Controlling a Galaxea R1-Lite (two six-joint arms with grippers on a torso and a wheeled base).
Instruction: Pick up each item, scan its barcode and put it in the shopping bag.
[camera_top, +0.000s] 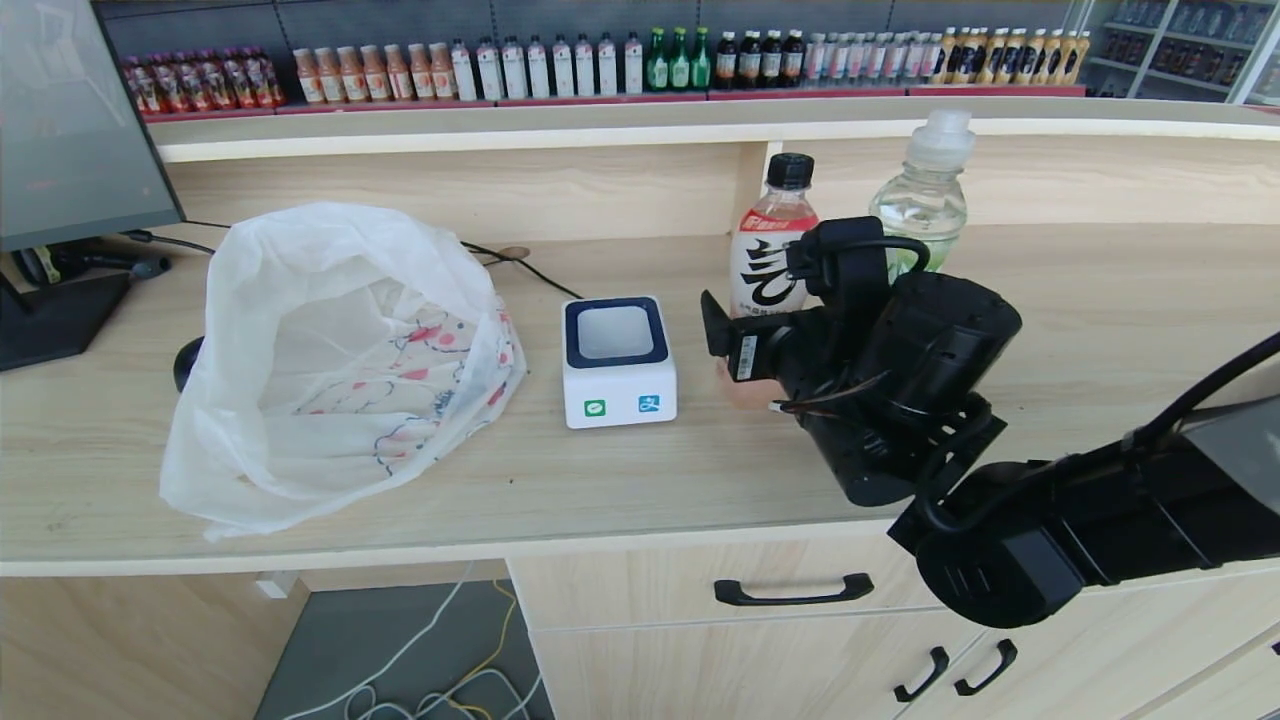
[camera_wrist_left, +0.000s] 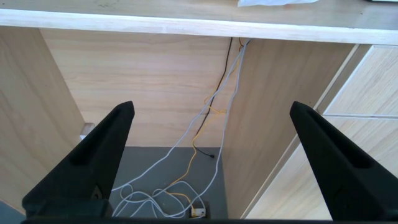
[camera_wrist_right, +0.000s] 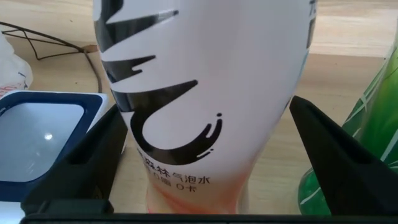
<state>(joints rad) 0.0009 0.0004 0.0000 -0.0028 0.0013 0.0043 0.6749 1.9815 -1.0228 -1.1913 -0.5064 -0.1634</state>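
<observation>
A pink-tinted drink bottle with a black cap and a white label stands upright on the wooden counter, right of the white barcode scanner. My right gripper sits around the bottle's middle, open, one finger on each side. In the right wrist view the bottle stands between the right gripper's black fingers, with a gap on one side, and the scanner lies beside it. The white shopping bag lies open-mouthed left of the scanner. My left gripper hangs open below the counter edge, holding nothing.
A clear bottle with a green label stands just behind and right of the pink one. A monitor and its stand occupy the far left. A cable runs behind the scanner. Drawer handles and loose wires lie under the counter.
</observation>
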